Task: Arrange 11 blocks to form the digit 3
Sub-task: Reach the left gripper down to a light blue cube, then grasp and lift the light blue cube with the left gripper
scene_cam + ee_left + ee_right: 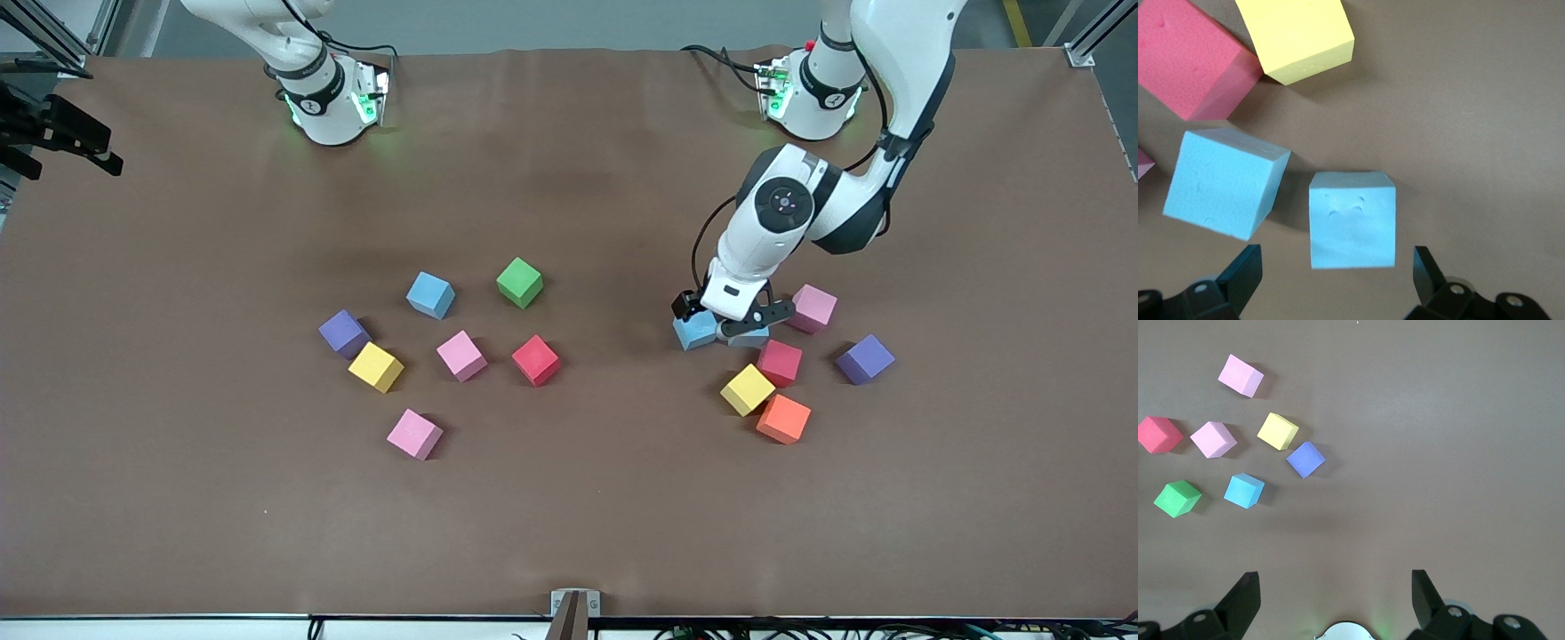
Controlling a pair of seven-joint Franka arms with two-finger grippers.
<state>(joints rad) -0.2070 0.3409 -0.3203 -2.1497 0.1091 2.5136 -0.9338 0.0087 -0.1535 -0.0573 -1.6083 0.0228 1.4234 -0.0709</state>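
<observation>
Blocks: matt foam, fine-pored. The light blue block (1353, 219) under the left hand (1338, 280) carries small dents on its top face; red block (1191, 63) shows a grainy, faintly pitted surface; yellow block (1298, 33) looks the same, edges slightly rough. Tabletop (569, 516): brown matt covering, smooth, with slight creases. Hand fingers (1238, 277): black plastic, dull sheen. Arm shells (773, 222): glossy white plastic.

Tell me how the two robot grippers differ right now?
The left gripper is down low over two light blue blocks, its fingers either side of one; the right gripper hangs high over bare table, waiting. The left arm stretches out; the right stays near its base. Both grippers are open.
</observation>
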